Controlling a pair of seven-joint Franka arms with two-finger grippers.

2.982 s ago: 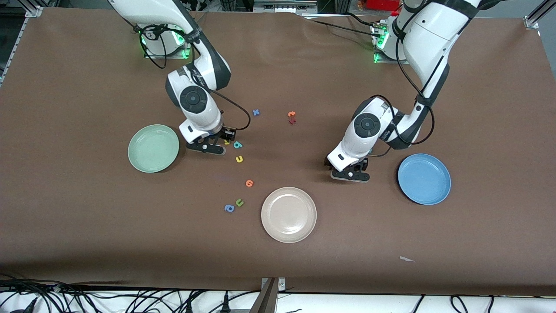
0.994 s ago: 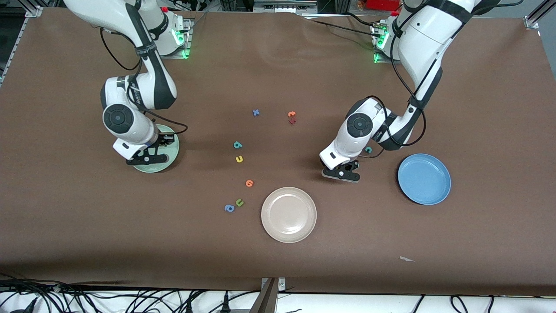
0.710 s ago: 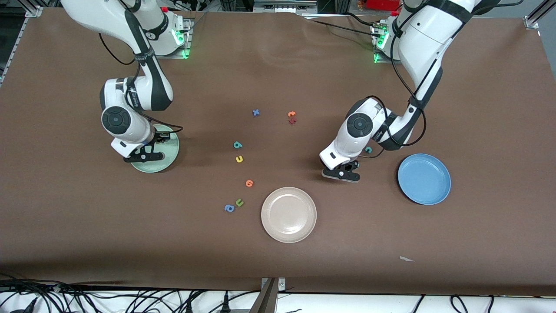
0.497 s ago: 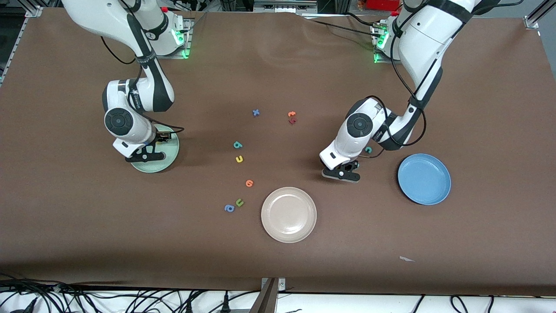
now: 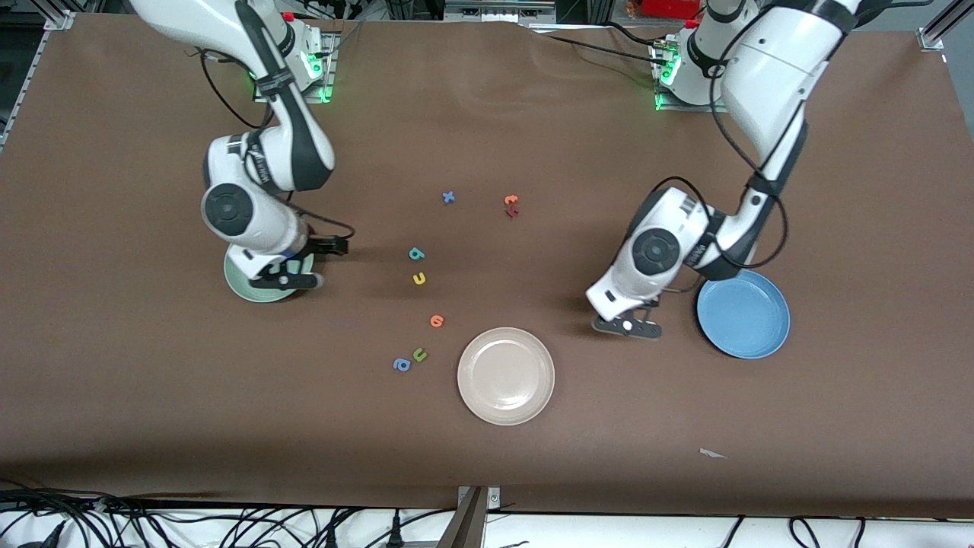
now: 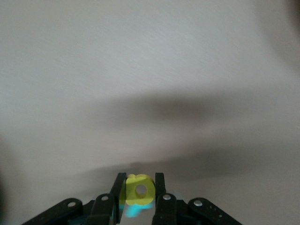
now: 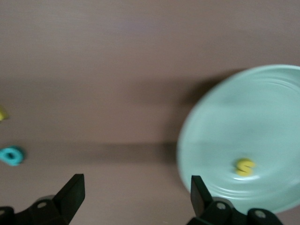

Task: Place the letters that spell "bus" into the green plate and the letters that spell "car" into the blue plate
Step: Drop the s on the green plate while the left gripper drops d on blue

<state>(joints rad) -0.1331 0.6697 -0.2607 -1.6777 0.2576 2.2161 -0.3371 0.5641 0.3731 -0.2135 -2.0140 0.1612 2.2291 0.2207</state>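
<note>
We see the small yellow foam s (image 7: 245, 167) lying in the round pale green plate (image 5: 245, 286). Toward the left arm's end from that plate lie the teal foam b (image 5: 415, 253) and, nearer the front camera, the yellow foam u (image 5: 418, 278).

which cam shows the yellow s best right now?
Right wrist view: the yellow s lies in plain sight in the green plate, seen past the open right pincer. In the front view the right arm covers most of that plate and hides the s. The left wrist view does not show it.
</note>
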